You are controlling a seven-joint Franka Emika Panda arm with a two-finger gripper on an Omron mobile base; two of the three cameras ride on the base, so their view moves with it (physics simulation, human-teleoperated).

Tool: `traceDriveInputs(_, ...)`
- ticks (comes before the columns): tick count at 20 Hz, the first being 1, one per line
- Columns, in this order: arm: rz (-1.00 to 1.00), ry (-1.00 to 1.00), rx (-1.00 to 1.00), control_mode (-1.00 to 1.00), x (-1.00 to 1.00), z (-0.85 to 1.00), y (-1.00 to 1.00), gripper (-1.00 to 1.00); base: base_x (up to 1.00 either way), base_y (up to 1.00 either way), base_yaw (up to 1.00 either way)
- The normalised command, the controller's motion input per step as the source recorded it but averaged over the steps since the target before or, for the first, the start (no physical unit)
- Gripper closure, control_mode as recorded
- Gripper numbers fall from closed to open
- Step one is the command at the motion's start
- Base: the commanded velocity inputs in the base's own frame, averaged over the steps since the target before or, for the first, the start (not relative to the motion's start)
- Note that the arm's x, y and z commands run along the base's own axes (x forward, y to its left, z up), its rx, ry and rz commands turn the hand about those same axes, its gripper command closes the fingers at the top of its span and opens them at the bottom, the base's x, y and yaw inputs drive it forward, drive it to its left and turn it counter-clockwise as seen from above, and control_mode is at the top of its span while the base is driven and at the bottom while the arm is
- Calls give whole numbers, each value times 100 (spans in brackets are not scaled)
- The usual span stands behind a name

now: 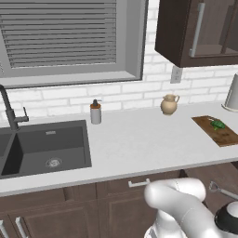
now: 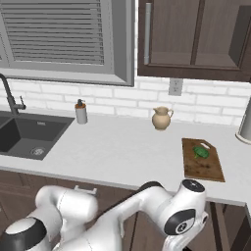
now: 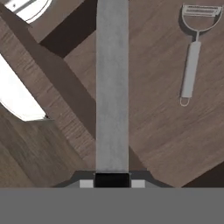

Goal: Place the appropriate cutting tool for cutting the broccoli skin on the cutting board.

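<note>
The cutting tool (image 3: 192, 57), a slender silvery peeler with a looped head, lies on the wooden floor of an open drawer, up and to the right of my gripper (image 3: 112, 179). It also peeks out below the counter edge as a thin metal piece (image 1: 221, 189). My gripper is shut on the black end of a tool with a flat grey blade. The brown cutting board (image 1: 218, 131) (image 2: 202, 159) lies on the counter's right part. The green broccoli (image 1: 217, 124) (image 2: 200, 152) sits on the board's far end.
A dark sink (image 1: 46, 148) with a faucet is at the left, with a soap dispenser (image 1: 95, 112) to the right of it. A beige jug (image 1: 169, 104) stands by the wall and a pale kettle (image 1: 232, 95) at the far right. White rounded parts of my own body show left of the blade.
</note>
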Motion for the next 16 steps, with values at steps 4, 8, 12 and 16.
traceDriveInputs(4,7,0,0,-100,-24,97,10,100,0,0,0)
traceDriveInputs(8,2,0,0,-100,-4,93,0,100,0,0,0)
traceDriveInputs(12,0,-2,0,-100,7,57,-24,100,0,0,0)
traceDriveInputs(16,0,-3,2,-100,41,48,-28,100,0,0,0)
